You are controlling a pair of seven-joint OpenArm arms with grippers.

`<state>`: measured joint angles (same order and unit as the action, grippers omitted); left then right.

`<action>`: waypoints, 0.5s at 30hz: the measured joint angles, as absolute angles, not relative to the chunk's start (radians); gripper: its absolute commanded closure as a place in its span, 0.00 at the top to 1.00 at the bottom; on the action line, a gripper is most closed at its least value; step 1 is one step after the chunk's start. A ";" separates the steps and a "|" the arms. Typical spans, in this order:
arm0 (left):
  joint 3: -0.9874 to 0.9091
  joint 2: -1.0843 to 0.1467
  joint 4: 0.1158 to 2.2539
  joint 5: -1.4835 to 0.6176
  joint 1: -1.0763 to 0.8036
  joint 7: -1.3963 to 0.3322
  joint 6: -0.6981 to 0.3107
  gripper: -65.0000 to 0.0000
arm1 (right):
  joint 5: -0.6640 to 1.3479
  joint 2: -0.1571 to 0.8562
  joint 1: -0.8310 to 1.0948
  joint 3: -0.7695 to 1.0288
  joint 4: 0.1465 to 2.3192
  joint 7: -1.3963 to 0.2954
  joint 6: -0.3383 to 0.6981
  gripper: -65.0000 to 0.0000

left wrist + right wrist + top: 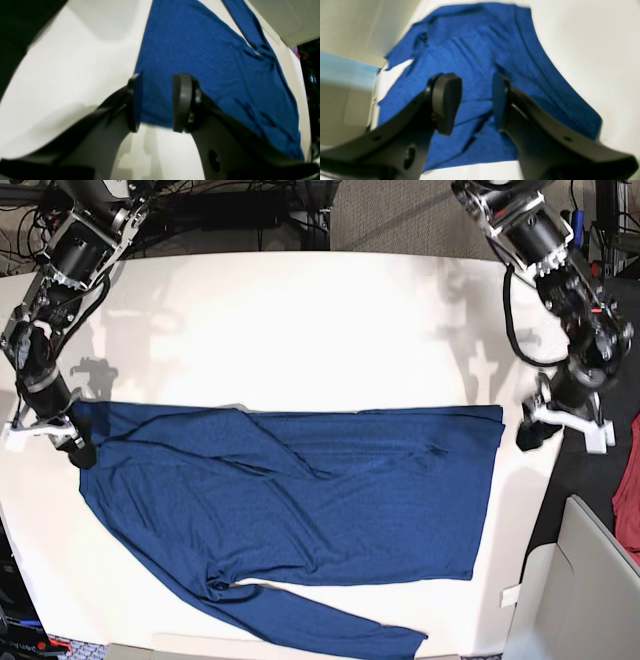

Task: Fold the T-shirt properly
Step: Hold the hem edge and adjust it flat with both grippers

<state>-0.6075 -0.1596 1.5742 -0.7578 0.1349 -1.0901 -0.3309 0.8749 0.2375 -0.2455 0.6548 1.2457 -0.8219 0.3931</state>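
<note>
1. Dark blue knit T-shirt point(300, 500) spread flat across white table point(300, 320), hem end toward base view's right, shoulder end toward its left.
2. One long sleeve point(330, 625) trailing along near edge of table, angled toward lower right in base view; a diagonal fold running across upper body of the shirt.
3. Left gripper point(156, 102) just off hem edge at base view's right, pads parted with blue cloth visible through the gap, nothing pinched between them.
4. Right gripper point(476, 100) at far left corner of the shirt in base view, over the cloth in its wrist view, pads likewise parted and gripping nothing.
5. Wrinkles gathered in fabric below right gripper; smoother cloth ahead of left gripper.
6. Red cloth point(628, 500) partly in sight off the table at base view's right edge, well apart from the shirt.
</note>
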 measured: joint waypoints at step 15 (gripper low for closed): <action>-0.604 -0.128 1.369 -0.768 0.156 -1.095 -0.323 0.30 | 0.916 0.236 -0.108 0.656 1.347 -0.830 0.396 0.38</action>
